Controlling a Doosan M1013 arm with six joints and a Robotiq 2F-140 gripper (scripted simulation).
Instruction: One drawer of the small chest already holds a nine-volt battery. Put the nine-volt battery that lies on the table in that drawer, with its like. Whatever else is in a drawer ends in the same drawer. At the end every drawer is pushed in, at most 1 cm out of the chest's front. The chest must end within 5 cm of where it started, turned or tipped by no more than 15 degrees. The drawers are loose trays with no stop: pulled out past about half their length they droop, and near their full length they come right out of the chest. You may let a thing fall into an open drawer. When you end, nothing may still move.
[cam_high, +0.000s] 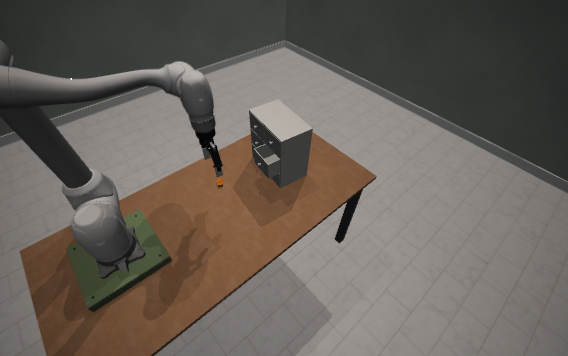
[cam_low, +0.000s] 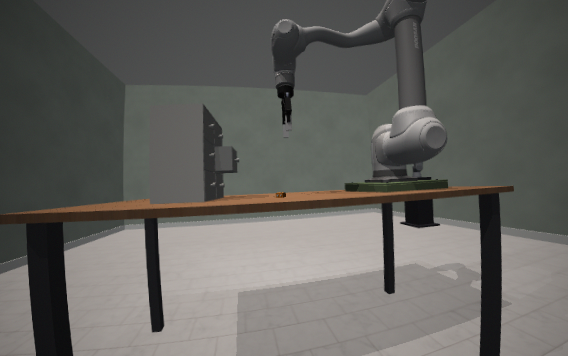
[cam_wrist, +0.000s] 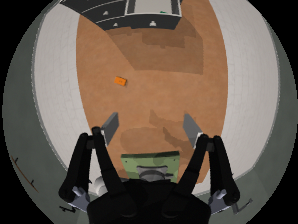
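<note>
The orange nine-volt battery (cam_high: 219, 183) (cam_low: 281, 195) (cam_wrist: 120, 81) lies on the table. My gripper (cam_high: 212, 162) (cam_low: 286, 131) (cam_wrist: 151, 120) is open and empty, pointing down high above the table; in the wrist view the battery shows ahead and left of the fingers. The grey chest (cam_high: 296, 155) (cam_low: 176, 152) stands upright. One drawer (cam_high: 273, 168) (cam_low: 226, 159) (cam_wrist: 153, 21) in its middle row is pulled partly out; the other drawers look pushed in. In the wrist view a small green thing (cam_wrist: 163, 12) shows inside the open drawer. I cannot tell whether a battery lies in it.
The wooden table (cam_high: 240, 235) (cam_low: 330, 196) (cam_wrist: 165, 92) carries the chest at one end and the green base plate (cam_high: 152, 235) (cam_low: 395, 186) (cam_wrist: 150, 158) of the arm at the other. The open drawer juts out toward the arm, above table height. Shadows fall on the table before the chest.
</note>
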